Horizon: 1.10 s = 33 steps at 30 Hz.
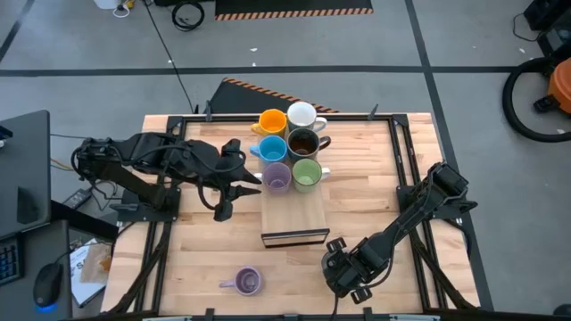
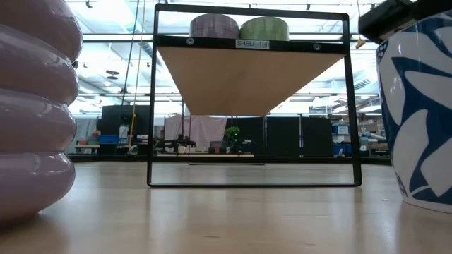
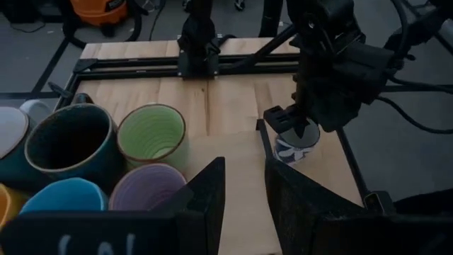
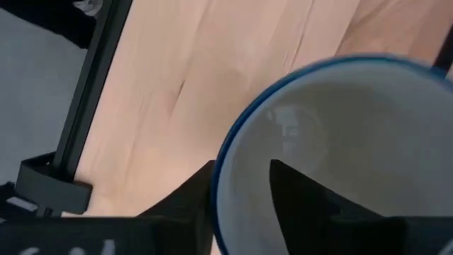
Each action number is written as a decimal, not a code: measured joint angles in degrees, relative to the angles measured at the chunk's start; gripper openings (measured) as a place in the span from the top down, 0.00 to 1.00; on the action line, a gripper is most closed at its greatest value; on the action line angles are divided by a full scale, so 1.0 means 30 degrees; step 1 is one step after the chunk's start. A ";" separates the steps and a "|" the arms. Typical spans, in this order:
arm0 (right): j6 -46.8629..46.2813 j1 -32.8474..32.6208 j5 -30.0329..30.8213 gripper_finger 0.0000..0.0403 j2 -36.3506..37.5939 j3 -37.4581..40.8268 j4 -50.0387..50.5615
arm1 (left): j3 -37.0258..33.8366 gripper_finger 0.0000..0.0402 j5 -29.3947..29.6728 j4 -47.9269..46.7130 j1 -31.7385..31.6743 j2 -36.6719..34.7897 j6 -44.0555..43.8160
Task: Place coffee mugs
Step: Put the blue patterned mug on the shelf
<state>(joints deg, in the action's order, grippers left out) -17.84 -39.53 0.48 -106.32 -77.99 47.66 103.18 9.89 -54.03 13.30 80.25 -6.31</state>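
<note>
Starting at the left of the high view, we see the left pincer point(image 1: 225, 210) hanging empty, fingers narrowly apart, beside the raised shelf point(image 1: 294, 218). At lower centre a lavender mug point(image 1: 247, 282) waits alone on the bench point(image 1: 375, 178). Six mugs point(image 1: 290, 147) crowd the shelf's far end. At lower right, the right pincer point(image 1: 343, 276) straddles the blue-and-white mug point(image 4: 340, 156) rim. We judge that an off-centre grip could tip it.
</note>
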 joint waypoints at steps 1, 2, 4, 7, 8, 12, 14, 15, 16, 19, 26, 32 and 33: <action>-0.0001 0.0008 -0.0101 0.69 0.0000 0.0081 0.0000 | 0.0000 0.73 0.0000 -0.0127 0.0000 0.0000 0.0000; -0.0001 0.0008 -0.0226 0.71 0.0000 0.0131 -0.0024 | -0.0001 0.73 -0.0007 -0.0265 0.0000 0.0000 0.0007; -0.0020 0.0008 -0.0669 0.76 0.0000 0.0184 -0.0050 | -0.0007 0.73 -0.0007 -0.0505 0.0000 0.0000 0.0007; -0.0437 0.0015 -0.1416 0.84 0.0000 0.0210 -0.0017 | -0.0007 0.73 -0.0002 -0.0577 0.0000 0.0000 0.0036; -0.0675 0.0015 -0.1755 0.86 0.0000 0.0210 0.0053 | -0.0007 0.73 0.0000 -0.0596 0.0000 0.0000 0.0037; -0.1945 0.0023 -0.2696 0.92 0.0526 0.0198 0.0908 | -0.0015 0.73 0.0244 -0.0651 0.0000 0.0000 0.0550; -0.2647 0.0001 -0.2753 0.92 0.1017 0.0276 0.1687 | -0.0015 0.73 0.0323 -0.0679 0.0000 0.0000 0.0839; -0.2998 -0.0005 -0.2688 0.92 0.1405 0.0276 0.2109 | -0.0015 0.73 0.0360 -0.0676 0.0000 0.0000 0.0921; -0.3290 -0.0006 -0.2600 0.92 0.1870 0.0270 0.2502 | -0.0015 0.73 0.0417 -0.0677 0.0000 0.0000 0.1000; -0.4046 0.0008 -0.2077 0.90 0.3168 0.0210 0.4178 | -0.0015 0.73 0.0870 -0.0704 0.0000 0.0000 0.1077; -0.5152 0.0803 -0.0545 0.91 0.6067 0.0217 0.8128 | -0.0015 0.73 0.1913 -0.0739 0.0000 0.0000 0.1982; -0.4765 0.2506 0.0050 0.91 0.7231 -0.0236 0.9762 | -0.0015 0.73 0.2302 -0.0747 0.0000 0.0007 0.1838; -0.4567 0.2781 0.0316 0.91 0.7180 -0.0604 1.0275 | -0.0015 0.73 0.2307 -0.0744 0.0000 0.0007 0.1836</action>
<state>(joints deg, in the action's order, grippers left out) -31.55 -31.19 1.43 -84.78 -79.81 78.49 103.13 16.81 -56.26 13.30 80.27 -0.80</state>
